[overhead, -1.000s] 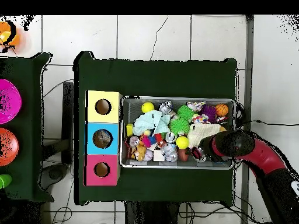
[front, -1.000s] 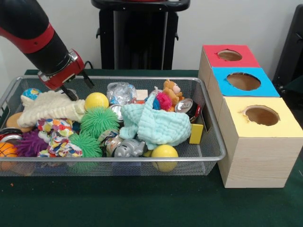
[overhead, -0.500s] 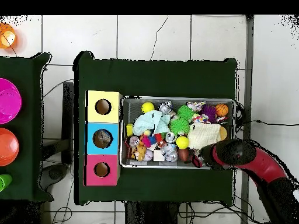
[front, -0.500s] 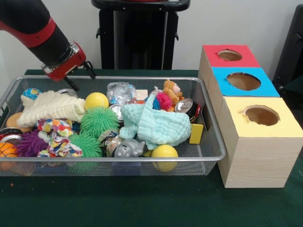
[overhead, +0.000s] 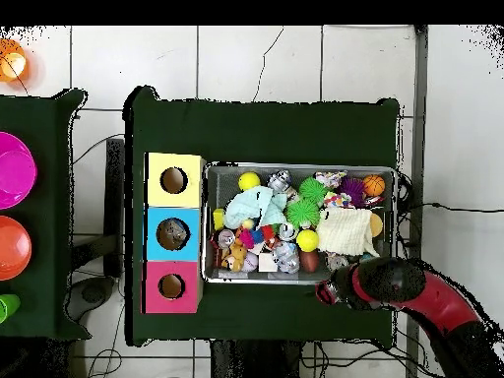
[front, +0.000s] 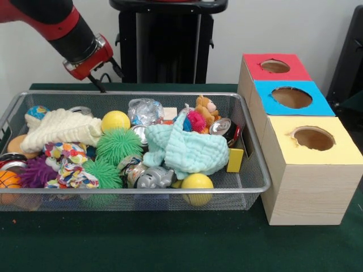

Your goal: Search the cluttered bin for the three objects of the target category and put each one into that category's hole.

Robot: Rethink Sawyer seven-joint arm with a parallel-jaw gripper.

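Observation:
The wire-mesh basket [front: 252, 170] [overhead: 300, 167] is full of toys. One crushed clear plastic bottle [front: 144, 110] [overhead: 285, 258] lies at the basket's far side, near the middle. I see no other clear bottles; they may be hidden under the clutter. The blue-topped round hole [front: 291, 97] [overhead: 173, 233] is in the middle of three wooden boxes beside the basket. My gripper [front: 112, 83] [overhead: 325, 292] hangs above and just outside the basket's far rim, left of the bottle in the front view. Its fingers stand apart with nothing between them.
The basket holds a cream cloth [front: 59, 129], a mint cloth [front: 190, 148], green spiky balls [front: 117, 144], yellow balls [front: 115, 120], a silver toy animal [front: 154, 178] and crushed cans [front: 221, 126]. The red-topped hole [front: 275, 66] and yellow-topped hole [front: 313, 137] flank the blue one.
My gripper has risen out of the basket's far left part and drawn back over the far rim, empty. The toys have not moved.

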